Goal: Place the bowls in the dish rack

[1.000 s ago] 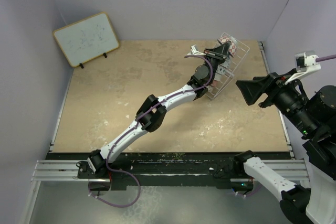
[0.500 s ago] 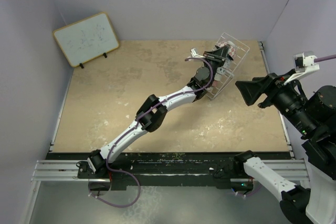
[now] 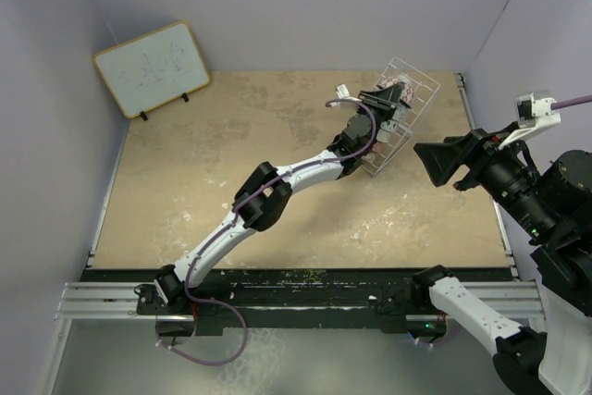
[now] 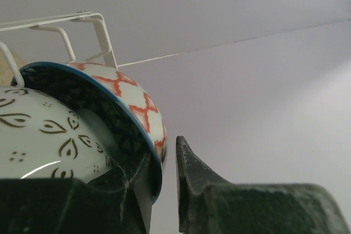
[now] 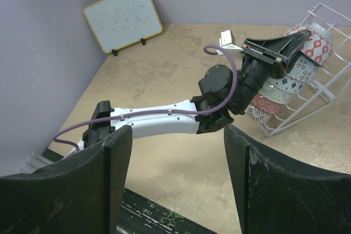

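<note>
- Two left fingers [image 4: 192,184] straddle the rim of the red-lattice bowl [image 4: 137,94]. One lies against its dark inside and the other stands just clear of the outer wall, so they are slightly parted and not pinching.
- That bowl stands on edge at the high end of the dish rack [image 5: 323,80], which sits at the far right of the counter [image 3: 203,173].
- Your right fingers [image 5: 115,184] are spread wide with nothing between them, well apart from the rack.
- The bowl is glossy ceramic with a blue rim, red lattice on white outside and a dark blue triangle pattern inside. The white bowl [image 4: 44,141] nested against it carries brown leaf marks.
- The rack is thin white wire, the counter is mottled tan, and the fingers are matte black.
- Only the left wrist view shows you the slim gap at the rim.
- The right wrist view shows the row of bowls [image 5: 285,89] on edge in the tilted rack, and the framed whiteboard [image 5: 123,17] by the far wall.
</note>
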Tool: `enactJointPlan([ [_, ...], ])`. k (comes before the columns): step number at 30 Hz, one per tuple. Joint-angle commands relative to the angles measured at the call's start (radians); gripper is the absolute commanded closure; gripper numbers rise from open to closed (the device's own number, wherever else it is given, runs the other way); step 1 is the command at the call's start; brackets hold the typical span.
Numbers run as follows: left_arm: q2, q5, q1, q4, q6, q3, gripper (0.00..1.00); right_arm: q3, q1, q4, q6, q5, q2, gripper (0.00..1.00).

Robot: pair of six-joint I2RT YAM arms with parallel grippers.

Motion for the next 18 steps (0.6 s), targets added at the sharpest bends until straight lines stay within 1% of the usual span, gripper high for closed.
enactJointPlan([
  [1, -0.128, 0.009, 0.003, -0.011, -0.028, -0.003, 0.76, 0.000, 0.006, 0.049, -0.012, -0.022, -0.009, 0.30],
  [3, -0.147, 0.010, 0.004, -0.029, -0.029, -0.018, 0.75, 0.001, 0.006, 0.051, -0.013, -0.023, -0.008, 0.29],
  [5, -0.175, 0.017, 0.005, -0.072, -0.037, -0.039, 0.72, 0.003, 0.006, 0.049, -0.011, -0.024, -0.010, 0.29],
  [6, -0.190, 0.021, 0.005, -0.097, -0.040, -0.052, 0.68, 0.004, 0.006, 0.050, -0.011, -0.024, -0.010, 0.29],
  [10, -0.244, 0.039, 0.013, -0.191, -0.060, -0.100, 0.47, 0.002, 0.006, 0.050, -0.005, -0.028, -0.015, 0.29],
  [12, -0.258, 0.063, 0.020, -0.223, -0.069, -0.113, 0.39, 0.002, 0.006, 0.051, -0.001, -0.031, -0.019, 0.30],
  [18, -0.326, 0.098, 0.035, -0.295, -0.064, -0.182, 0.21, 0.005, 0.006, 0.051, 0.014, -0.038, -0.026, 0.30],
])
